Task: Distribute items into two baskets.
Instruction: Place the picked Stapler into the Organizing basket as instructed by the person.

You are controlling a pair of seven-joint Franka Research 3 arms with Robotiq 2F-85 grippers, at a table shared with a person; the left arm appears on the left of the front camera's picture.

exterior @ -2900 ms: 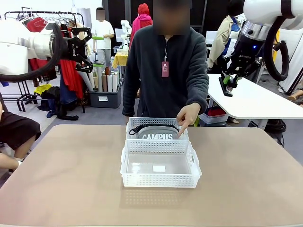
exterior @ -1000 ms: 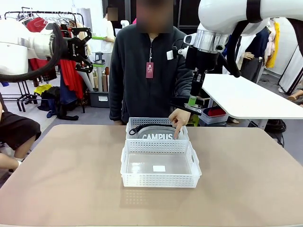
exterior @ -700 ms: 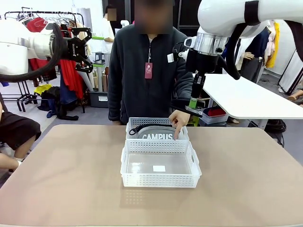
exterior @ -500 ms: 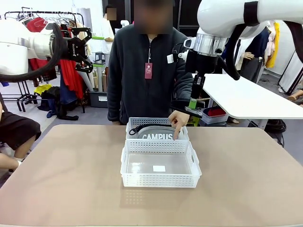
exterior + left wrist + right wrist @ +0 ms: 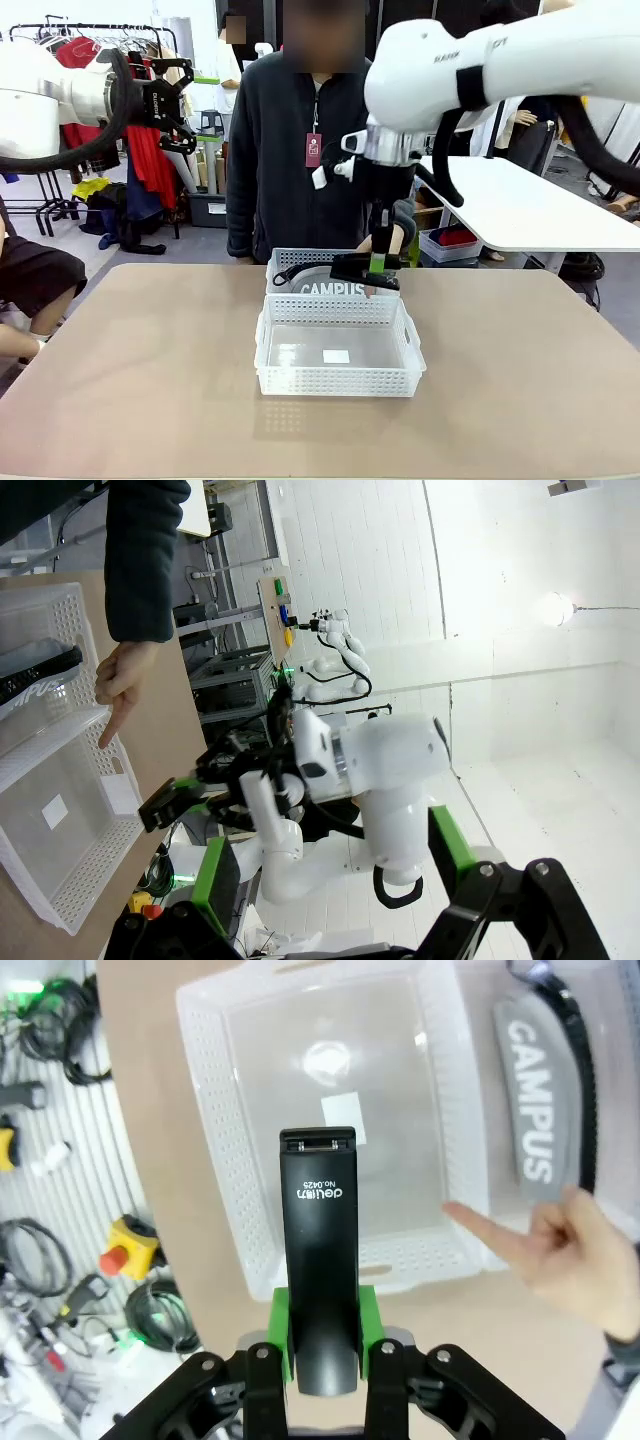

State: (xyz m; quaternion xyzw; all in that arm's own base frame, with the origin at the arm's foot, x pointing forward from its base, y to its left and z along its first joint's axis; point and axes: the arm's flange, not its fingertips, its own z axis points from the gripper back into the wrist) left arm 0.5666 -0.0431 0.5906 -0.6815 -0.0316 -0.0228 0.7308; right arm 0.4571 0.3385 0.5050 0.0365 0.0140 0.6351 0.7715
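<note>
The right gripper (image 5: 322,1345) clamps the rigid, smooth black stapler (image 5: 319,1260) near its rear end above the near basket (image 5: 338,385); dense-looking, it could pivot. The left gripper (image 5: 172,100) hangs wide, empty.

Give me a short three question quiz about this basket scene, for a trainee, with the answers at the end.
1. True or false: the right gripper is shut on the black stapler.
2. Which basket holds the grey CAMPUS pouch: A) the near basket, B) the far basket, C) neither?
3. Fill in: the person's hand points one finger at the ____ basket.

Key: 1 true. 2 B. 3 near; the fingertip sits at its rim by the corner, in the right wrist view. The left gripper is open, held high away from the baskets.
</note>
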